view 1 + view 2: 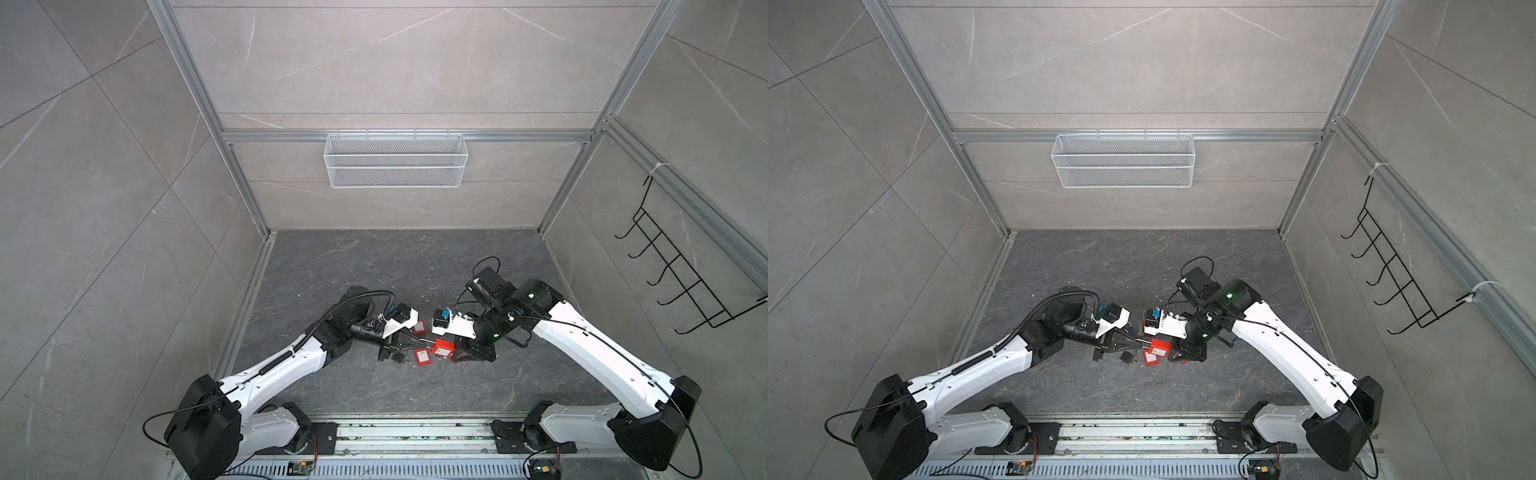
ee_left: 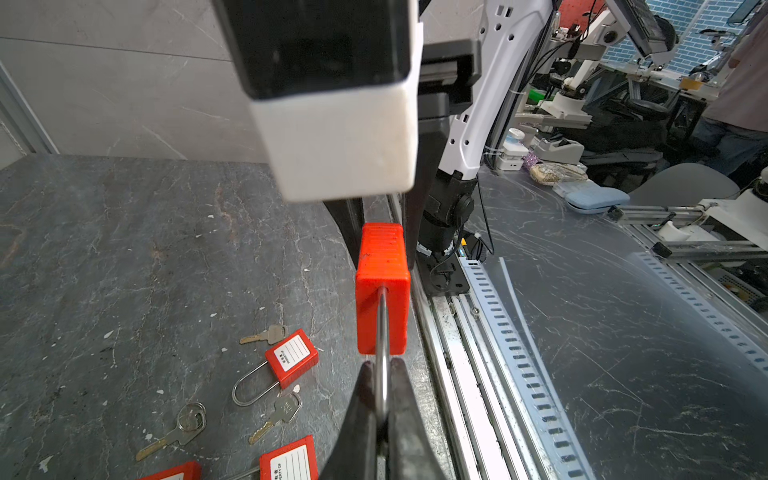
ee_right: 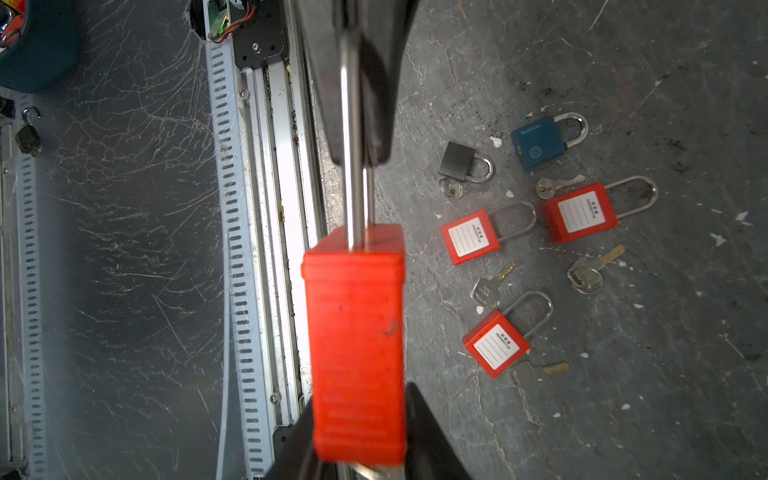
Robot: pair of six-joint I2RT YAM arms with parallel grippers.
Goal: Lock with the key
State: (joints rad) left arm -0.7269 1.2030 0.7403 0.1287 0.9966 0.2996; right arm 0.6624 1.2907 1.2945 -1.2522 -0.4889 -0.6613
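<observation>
Your left end effector (image 2: 382,399) is pinched tight on the shackle (image 2: 382,332) of the red padlock (image 2: 382,291), holding it above the desk (image 3: 623,395), apparently to steady it while your right end effector (image 3: 357,436) straddles the body, its grip unconfirmed, and the keys (image 3: 586,270) lie unused below.

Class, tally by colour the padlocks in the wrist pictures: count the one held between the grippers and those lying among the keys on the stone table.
Red padlock: 4
Blue padlock: 1
Black padlock: 1
Total: 6
</observation>
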